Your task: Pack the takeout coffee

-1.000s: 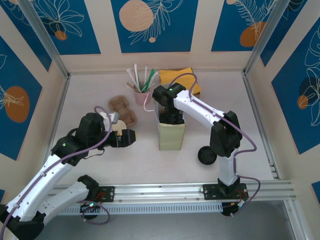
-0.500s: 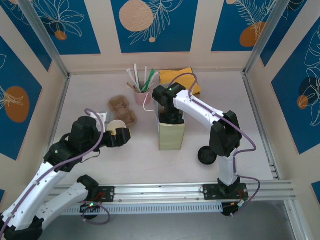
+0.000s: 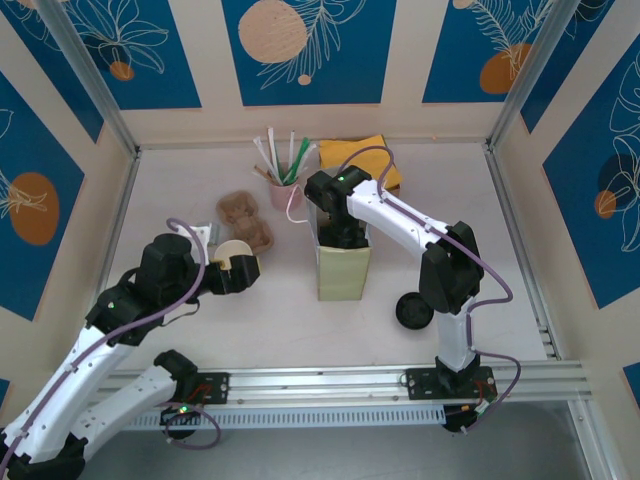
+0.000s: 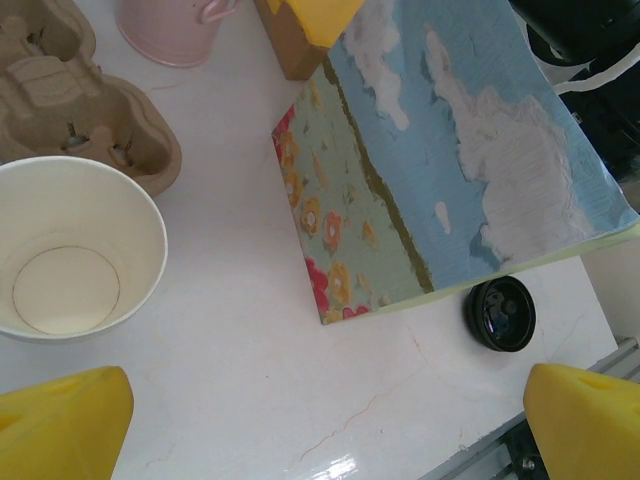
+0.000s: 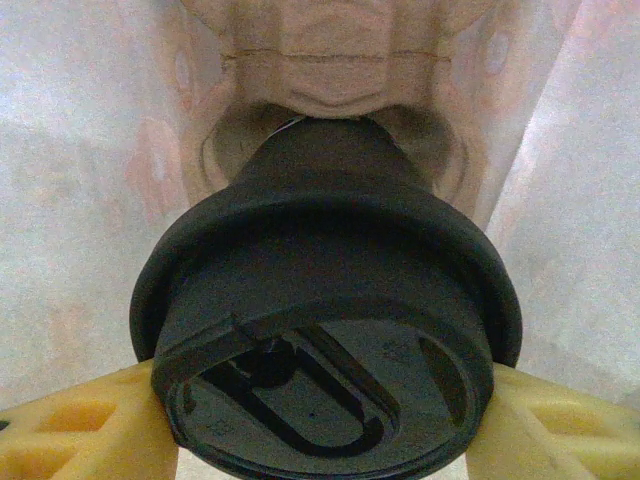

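No words, brand names, numbers or signs can be read anywhere. The bag [image 4: 480,170] carries only a print of flowers and clouds, with no lettering. The wall panels [image 3: 300,50] show leaves and round shapes, without writing. The black lid [image 5: 320,400] has a raised U-shaped moulding on top in the right wrist view; whether it is meant as a letter cannot be told.
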